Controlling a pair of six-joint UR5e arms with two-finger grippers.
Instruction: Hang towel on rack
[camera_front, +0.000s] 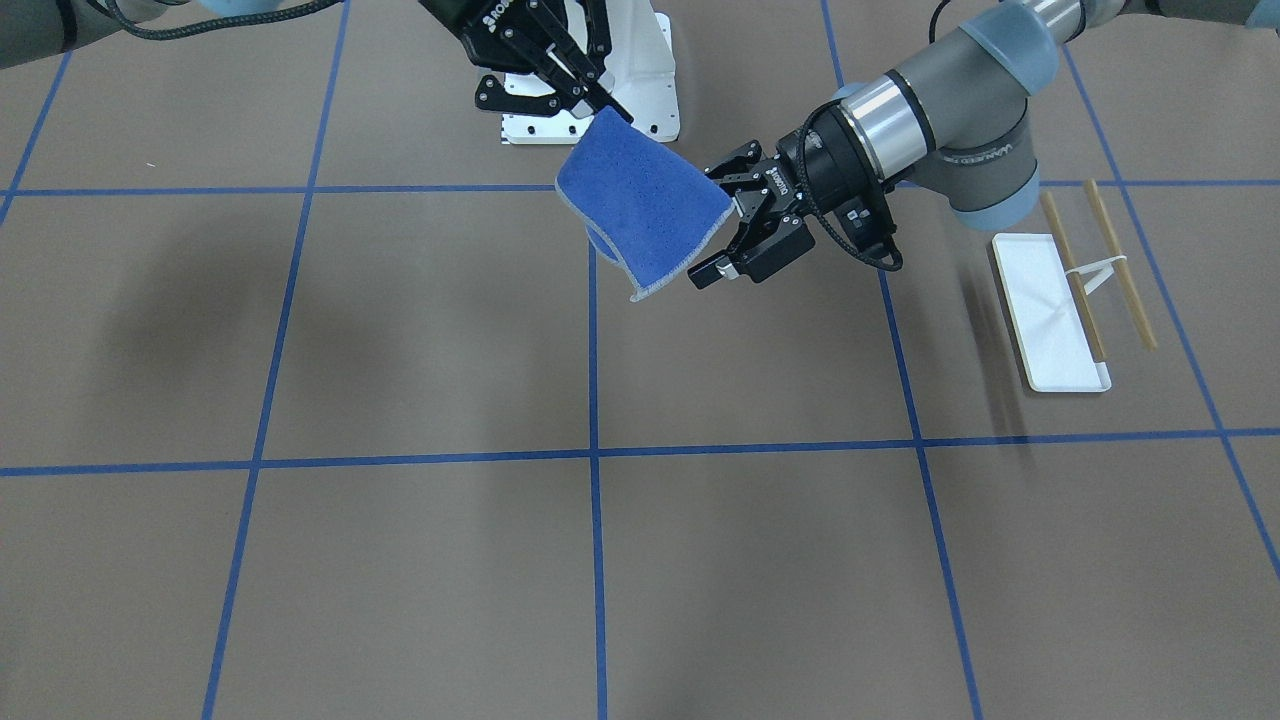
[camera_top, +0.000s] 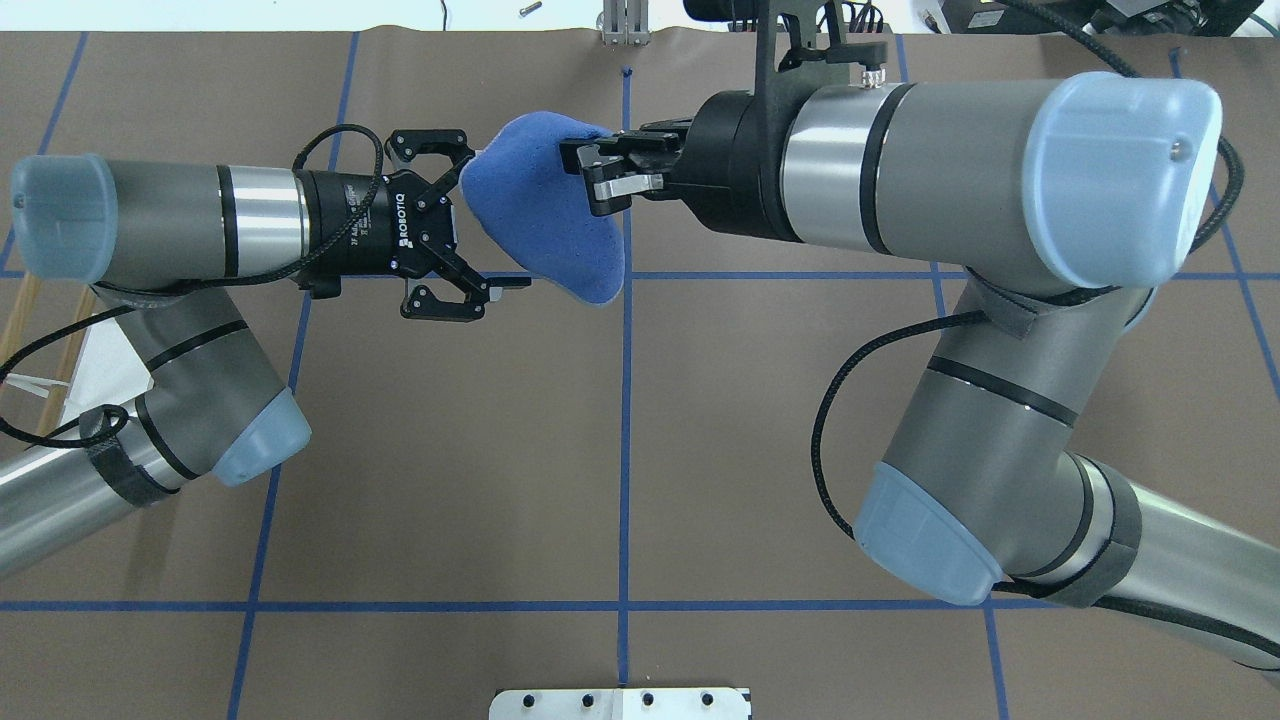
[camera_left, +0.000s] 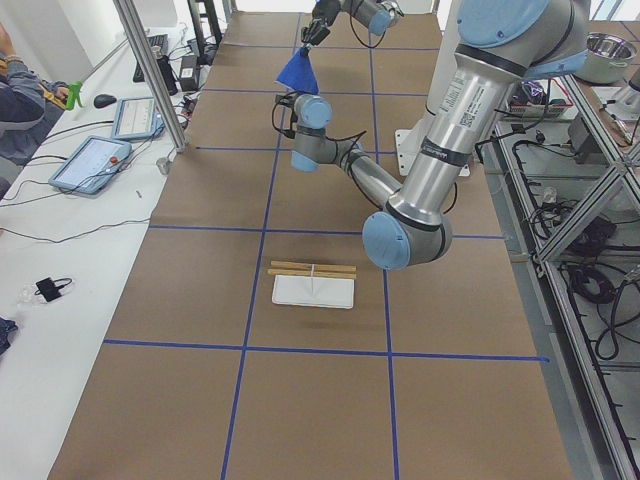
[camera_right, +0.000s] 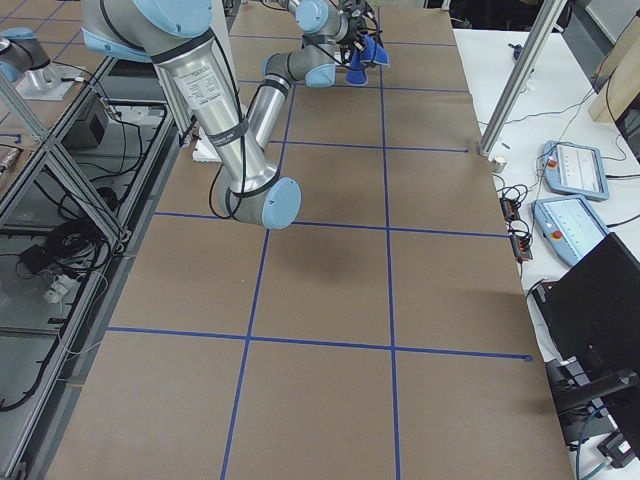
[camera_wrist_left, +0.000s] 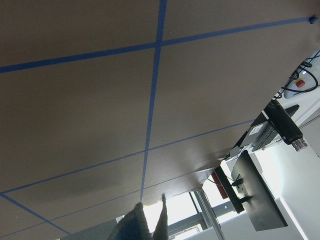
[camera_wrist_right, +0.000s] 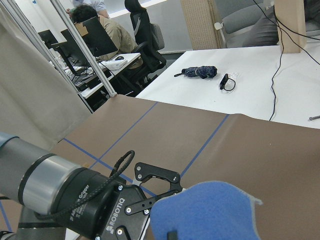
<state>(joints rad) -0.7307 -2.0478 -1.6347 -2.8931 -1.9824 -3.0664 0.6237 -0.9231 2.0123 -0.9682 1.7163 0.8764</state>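
The royal-blue towel (camera_front: 640, 205) hangs in the air above the table's middle, far side. My right gripper (camera_front: 615, 108) is shut on its upper corner; it also shows in the overhead view (camera_top: 592, 178) pinching the towel (camera_top: 545, 225). My left gripper (camera_front: 706, 226) is open, its jaws spread wide on either side of the towel's opposite edge, also in the overhead view (camera_top: 497, 220). The rack (camera_front: 1055, 305), white base with two light-wood bars (camera_front: 1120, 262), stands on the table beyond my left arm, apart from both grippers. It also shows in the exterior left view (camera_left: 312, 285).
The large white bolted pedestal (camera_front: 640, 90) stands behind the right gripper. Blue tape lines grid the brown table. Both arms reach over the table's middle. Operators' desks with tablets (camera_left: 95, 160) line the far side.
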